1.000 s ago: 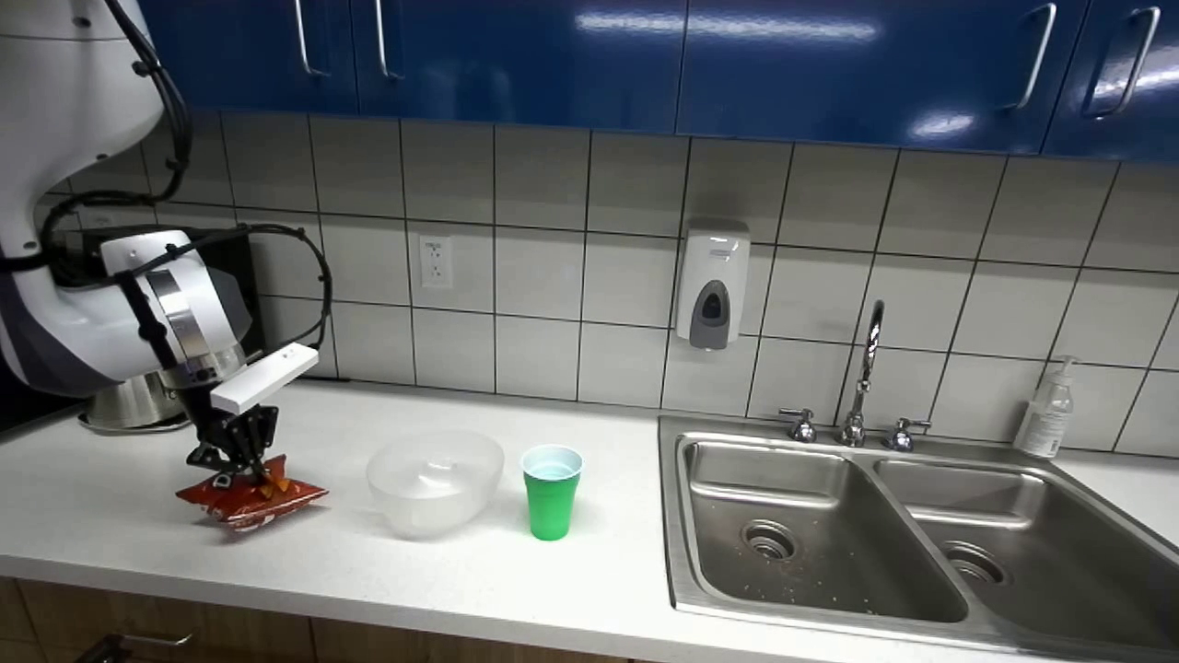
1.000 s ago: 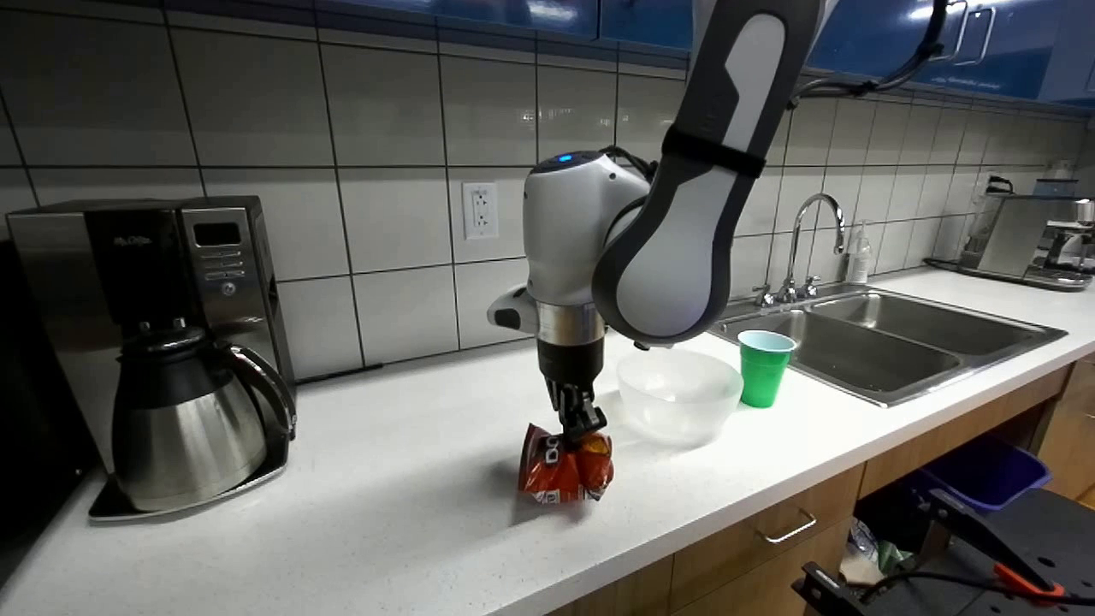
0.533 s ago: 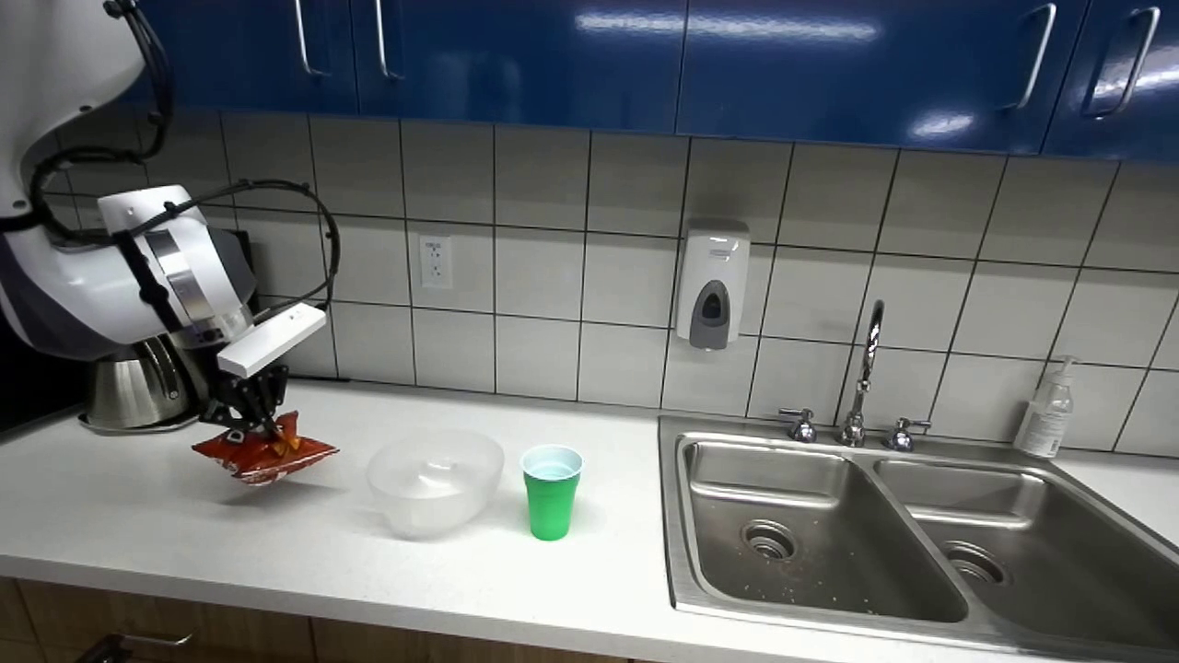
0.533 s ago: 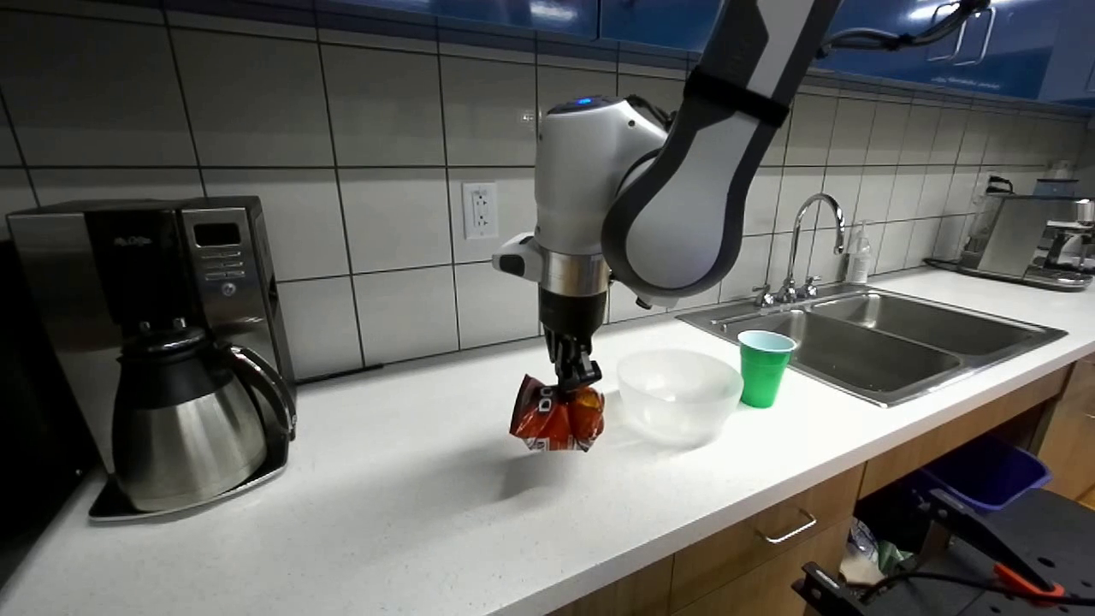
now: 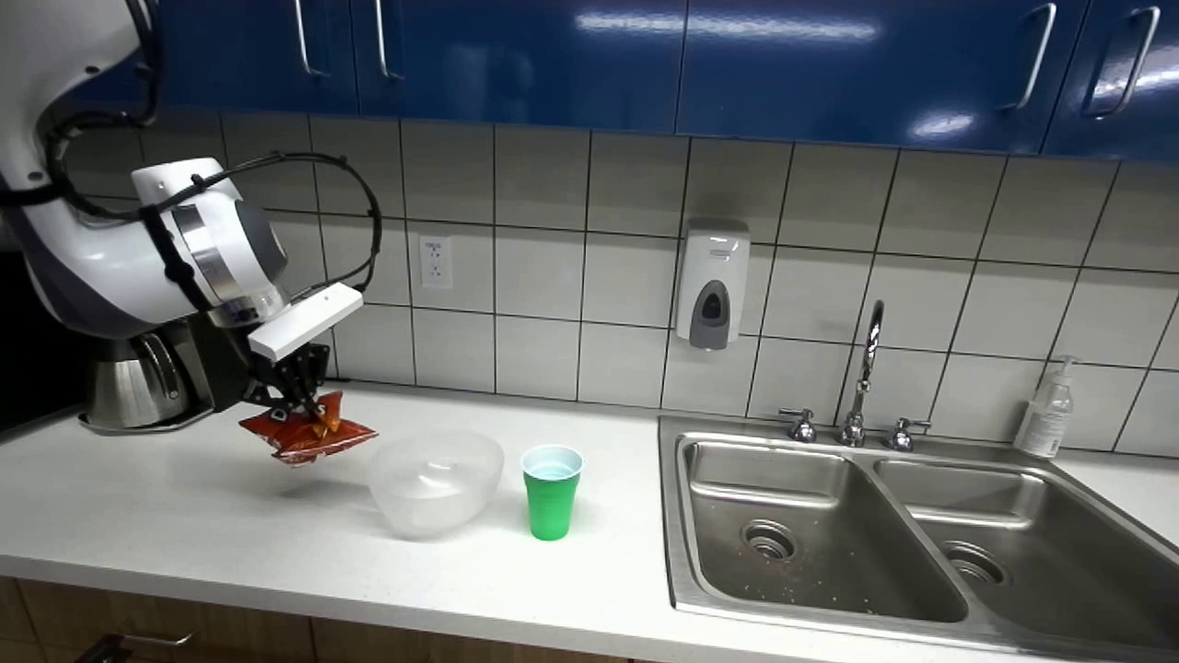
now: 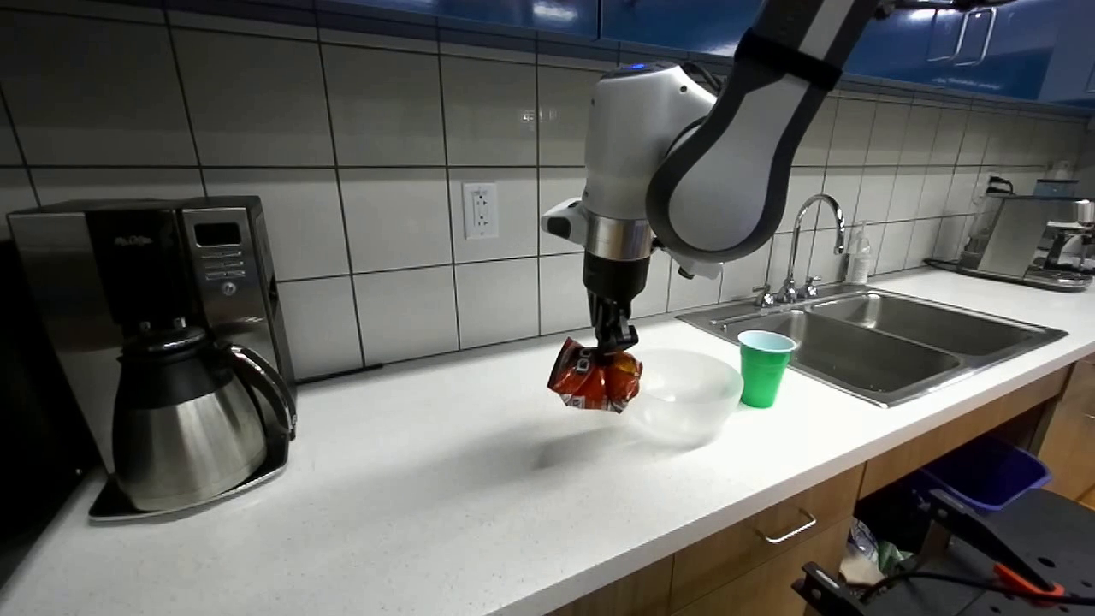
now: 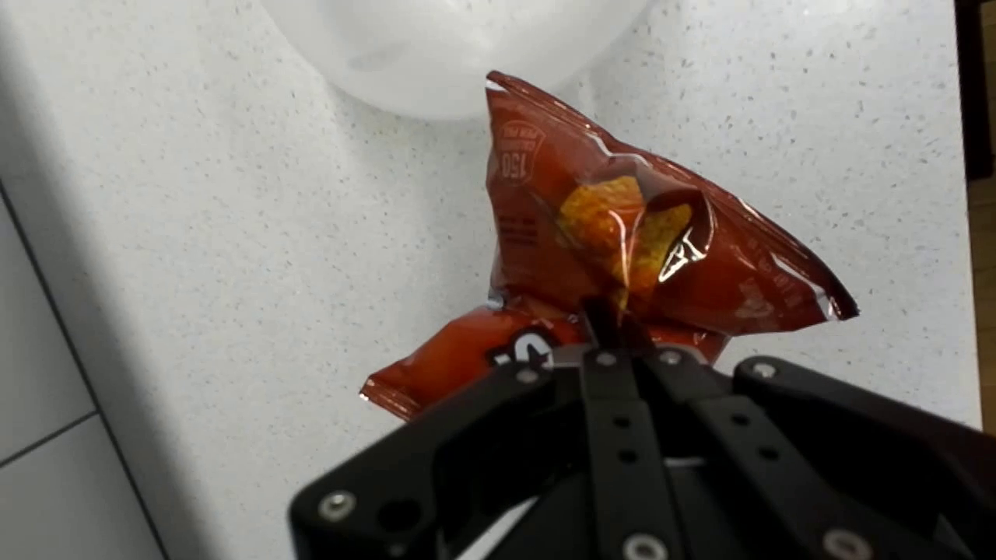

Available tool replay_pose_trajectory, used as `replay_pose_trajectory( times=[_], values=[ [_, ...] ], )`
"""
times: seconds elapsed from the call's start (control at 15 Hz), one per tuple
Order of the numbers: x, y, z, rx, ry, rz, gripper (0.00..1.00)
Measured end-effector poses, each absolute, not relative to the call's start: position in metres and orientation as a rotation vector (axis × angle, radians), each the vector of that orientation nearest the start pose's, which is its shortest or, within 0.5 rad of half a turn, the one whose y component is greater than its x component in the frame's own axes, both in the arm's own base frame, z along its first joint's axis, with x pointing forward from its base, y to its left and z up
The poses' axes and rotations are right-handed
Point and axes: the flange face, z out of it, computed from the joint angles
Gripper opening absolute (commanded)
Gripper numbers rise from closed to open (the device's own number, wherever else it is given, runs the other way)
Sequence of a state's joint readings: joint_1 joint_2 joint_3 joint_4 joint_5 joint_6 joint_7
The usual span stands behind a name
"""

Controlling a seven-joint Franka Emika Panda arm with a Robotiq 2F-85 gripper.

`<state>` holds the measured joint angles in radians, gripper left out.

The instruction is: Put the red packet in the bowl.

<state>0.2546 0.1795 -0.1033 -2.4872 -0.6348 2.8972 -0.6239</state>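
Observation:
The crinkly red packet (image 5: 309, 440) is held above the counter in both exterior views (image 6: 590, 381). My gripper (image 5: 313, 414) is shut on the packet's middle, pinching it from above; it also shows in an exterior view (image 6: 614, 342). In the wrist view, the fingertips (image 7: 615, 319) press into the packet (image 7: 568, 233), which bulges on both sides. The translucent whitish bowl (image 5: 435, 493) stands on the counter just beside the packet, and it shows in an exterior view (image 6: 695, 398). In the wrist view, the bowl (image 7: 436, 70) is at the top, partly cut off, close to the packet's corner.
A green cup (image 5: 551, 502) stands right beside the bowl, on its sink side. The double sink (image 5: 679, 534) lies beyond the cup. A coffee maker with a steel carafe (image 6: 188, 428) stands at the counter's other end. Blue cabinets (image 5: 516, 64) hang above.
My gripper has lifted the packet off the counter and carried it toward the bowl. The bowl and the cup have not moved.

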Motion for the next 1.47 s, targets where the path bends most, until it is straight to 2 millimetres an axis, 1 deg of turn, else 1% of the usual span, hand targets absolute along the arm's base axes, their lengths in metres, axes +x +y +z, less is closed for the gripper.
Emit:
replay_pose_trajectory(
  times=[0.4, 0.53, 0.67, 0.87, 1.0, 1.2, 1.4, 1.47],
  values=[
    [0.484, 0.032, 0.243, -2.818, -1.985, -0.23, 0.0],
    [0.485, 0.012, 0.243, -2.865, -1.932, -0.213, 0.0],
    [0.485, -0.004, 0.242, -2.903, -1.884, -0.197, 0.0],
    [0.482, -0.021, 0.234, -2.944, -1.827, -0.159, 0.0],
    [0.478, -0.03, 0.225, -2.963, -1.802, -0.118, 0.0],
    [0.473, -0.037, 0.207, -2.986, -1.749, -0.055, 0.0],
    [0.469, -0.039, 0.193, -3.001, -1.708, -0.007, 0.0],
    [0.468, -0.039, 0.189, -3.003, -1.7, 0.004, 0.15]
  ],
)
